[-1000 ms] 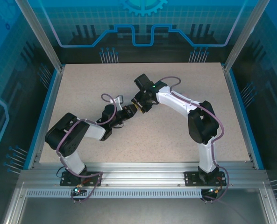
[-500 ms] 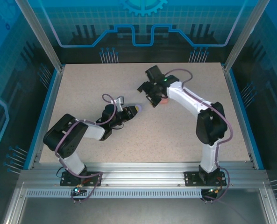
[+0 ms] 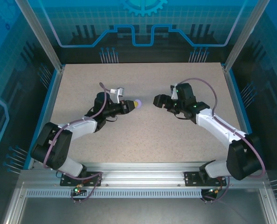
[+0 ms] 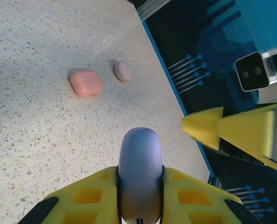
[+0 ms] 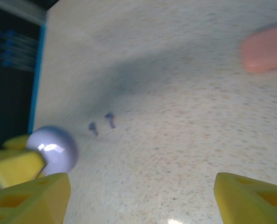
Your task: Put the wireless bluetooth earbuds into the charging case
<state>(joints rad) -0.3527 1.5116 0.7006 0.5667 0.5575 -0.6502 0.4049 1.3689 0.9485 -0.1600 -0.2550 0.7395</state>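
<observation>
My left gripper [image 4: 139, 176] is shut on a closed lavender charging case [image 4: 139, 161], held above the table; in the top view the case [image 3: 137, 103] sticks out of the left gripper [image 3: 130, 105] toward the right. My right gripper [image 3: 157, 100] faces it a short gap away, open and empty [image 5: 140, 200]. Two lavender earbuds [image 5: 92, 127] [image 5: 110, 120] lie side by side on the table, beyond the lavender case [image 5: 54, 148] in the right wrist view. The coral and pinkish-tan earbuds are out of view.
A coral-red case [image 4: 86, 82] and a pale pinkish case [image 4: 123, 71] lie closed on the speckled table [image 3: 87, 84], near its blue right edge [image 4: 168, 84]. The coral case [image 5: 266, 46] is blurred in the right wrist view. One yellow right-gripper finger [image 4: 227, 133] is close to the held case.
The two grippers were together at mid-table; the right arm has pulled back to the right and turned, its gripper empty. The left arm has lifted, still holding the lavender case.
</observation>
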